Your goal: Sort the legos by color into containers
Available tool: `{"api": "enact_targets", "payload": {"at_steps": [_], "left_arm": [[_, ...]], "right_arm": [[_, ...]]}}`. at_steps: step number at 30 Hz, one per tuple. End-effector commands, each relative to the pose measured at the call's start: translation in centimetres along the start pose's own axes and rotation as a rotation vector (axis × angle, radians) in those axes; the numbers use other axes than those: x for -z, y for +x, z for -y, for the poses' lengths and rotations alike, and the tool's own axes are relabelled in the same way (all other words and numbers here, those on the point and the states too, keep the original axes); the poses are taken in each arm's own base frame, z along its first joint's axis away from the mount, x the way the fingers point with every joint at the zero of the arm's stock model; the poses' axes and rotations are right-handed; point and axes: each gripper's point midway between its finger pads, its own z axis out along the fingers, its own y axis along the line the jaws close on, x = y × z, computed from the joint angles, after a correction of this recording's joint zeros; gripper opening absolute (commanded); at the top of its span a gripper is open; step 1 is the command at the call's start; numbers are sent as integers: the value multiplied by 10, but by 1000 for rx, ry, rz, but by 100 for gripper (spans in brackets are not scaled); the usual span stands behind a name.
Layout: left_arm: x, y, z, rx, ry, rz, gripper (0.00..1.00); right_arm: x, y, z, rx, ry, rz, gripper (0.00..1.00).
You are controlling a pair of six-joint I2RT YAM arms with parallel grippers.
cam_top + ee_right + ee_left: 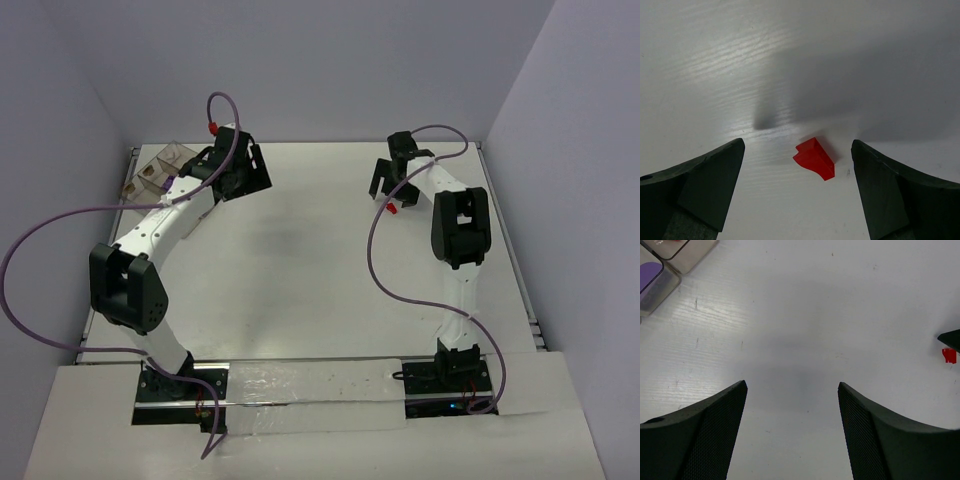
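White table point(715, 60) bears one red curved lego point(814, 158)

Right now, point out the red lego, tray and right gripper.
red lego point(814, 159), right wrist view, top face.
tray point(143, 168), top external view, left wall.
right gripper point(797, 142), right wrist view, midway between fingertips.

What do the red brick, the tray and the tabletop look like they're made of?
Red brick: likely hard plastic, smooth, slightly glossy, crisp moulded edges.
Tray: probably clear tinted plastic; its walls are see-through.
Tabletop: white, faintly ribbed, shiny; laminate or plastic, hard to say.
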Motion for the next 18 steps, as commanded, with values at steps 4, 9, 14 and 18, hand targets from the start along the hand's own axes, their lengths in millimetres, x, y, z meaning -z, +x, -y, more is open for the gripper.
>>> {"api": "enact_targets", "payload": {"at_steps": [4, 9, 14, 18], "left_arm": [[16, -23, 17, 18, 53, 56, 80], [18, -23, 18, 19, 59, 58, 80], [20, -22, 13, 16, 41, 64, 80], [20, -19, 11, 18, 39, 59, 80]], "right_arm": [[13, 5, -15, 38, -52, -13, 90], [10, 15, -19, 64, -36, -24, 75], [6, 19, -17, 62, -12, -33, 64], [5, 21, -14, 65, 2, -36, 56]]}}
